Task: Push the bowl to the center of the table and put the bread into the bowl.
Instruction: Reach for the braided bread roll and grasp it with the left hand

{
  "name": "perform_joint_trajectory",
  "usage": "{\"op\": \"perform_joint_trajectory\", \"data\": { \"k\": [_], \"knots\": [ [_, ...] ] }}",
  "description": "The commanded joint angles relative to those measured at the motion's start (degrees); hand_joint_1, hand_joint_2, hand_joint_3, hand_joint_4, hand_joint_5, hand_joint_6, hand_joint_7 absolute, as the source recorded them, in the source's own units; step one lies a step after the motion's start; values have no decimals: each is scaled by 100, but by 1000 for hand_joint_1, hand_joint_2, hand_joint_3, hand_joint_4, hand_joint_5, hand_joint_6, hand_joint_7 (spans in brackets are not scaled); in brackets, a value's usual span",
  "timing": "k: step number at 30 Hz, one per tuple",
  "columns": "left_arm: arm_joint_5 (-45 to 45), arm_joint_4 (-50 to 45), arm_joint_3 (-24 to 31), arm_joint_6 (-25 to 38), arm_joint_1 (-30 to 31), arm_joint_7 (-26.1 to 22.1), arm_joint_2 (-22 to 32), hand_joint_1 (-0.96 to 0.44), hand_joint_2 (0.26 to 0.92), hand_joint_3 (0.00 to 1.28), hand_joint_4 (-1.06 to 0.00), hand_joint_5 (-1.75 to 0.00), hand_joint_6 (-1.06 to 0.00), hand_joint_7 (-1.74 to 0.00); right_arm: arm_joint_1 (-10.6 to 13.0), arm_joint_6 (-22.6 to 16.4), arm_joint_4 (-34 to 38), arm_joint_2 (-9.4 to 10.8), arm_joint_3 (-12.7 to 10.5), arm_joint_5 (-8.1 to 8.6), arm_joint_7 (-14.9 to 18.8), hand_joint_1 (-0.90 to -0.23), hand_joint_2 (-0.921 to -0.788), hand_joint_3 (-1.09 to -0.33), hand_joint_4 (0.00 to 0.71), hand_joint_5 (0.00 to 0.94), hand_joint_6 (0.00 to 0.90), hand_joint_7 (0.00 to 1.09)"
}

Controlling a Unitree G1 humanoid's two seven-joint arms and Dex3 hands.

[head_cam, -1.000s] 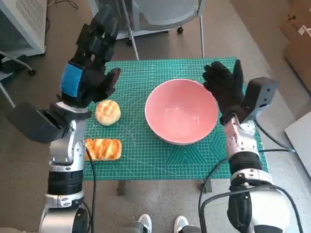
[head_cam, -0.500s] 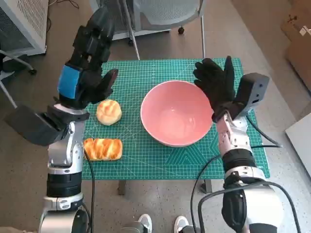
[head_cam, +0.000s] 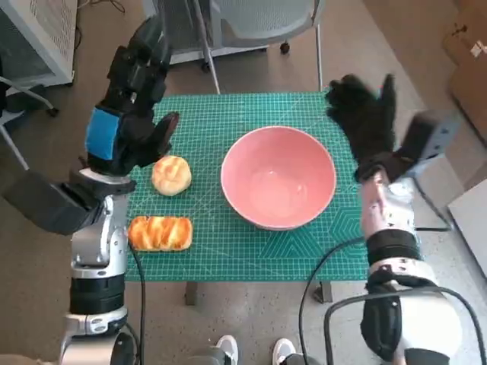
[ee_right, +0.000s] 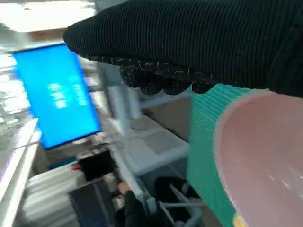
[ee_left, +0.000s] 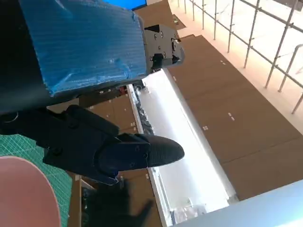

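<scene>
The right hand (head_cam: 365,125), fingers spread and empty, has drawn back from the pink bowl (head_cam: 278,176), now mid-table, so the round bread (head_cam: 171,175) under the empty left hand (head_cam: 125,114) comes next.

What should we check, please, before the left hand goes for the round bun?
1. Pink bowl near the middle of the green mat: ok.
2. Bowl empty: ok.
3. Right hand off the bowl, raised beside it: ok.
4. Left hand holds nothing, fingers apart: ok.
5. Round bun uncovered, apart from the bowl and the long loaf: ok.
6. How high the left hand is above the bun: cannot tell.
</scene>
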Motion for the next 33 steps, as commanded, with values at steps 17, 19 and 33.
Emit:
{"op": "perform_joint_trajectory", "data": {
  "k": [17, 19, 33],
  "knots": [
    [249, -810, -8, -80, 579, -92, 382, -698, 921, 378, 1, 1, 1, -293, 921, -1675, -2591, -88, 312, 919, 1890, -673, -921, -719, 260, 9, 358, 16],
    [345, -970, -11, -52, 684, -125, 494, -699, 921, 371, 1, 1, 1, -295, 1024, -1582, -2847, -58, 365, 1008, 1891, -685, -921, -702, 265, 10, 363, 17],
    [1335, -3188, 245, 1372, 1720, -559, 1987, -629, 860, 159, 1, 1, 1, -288, 1228, -1412, -3331, -13, 577, 1129, 1779, -700, -921, -668, 279, 8, 379, 16]
  ]
}}
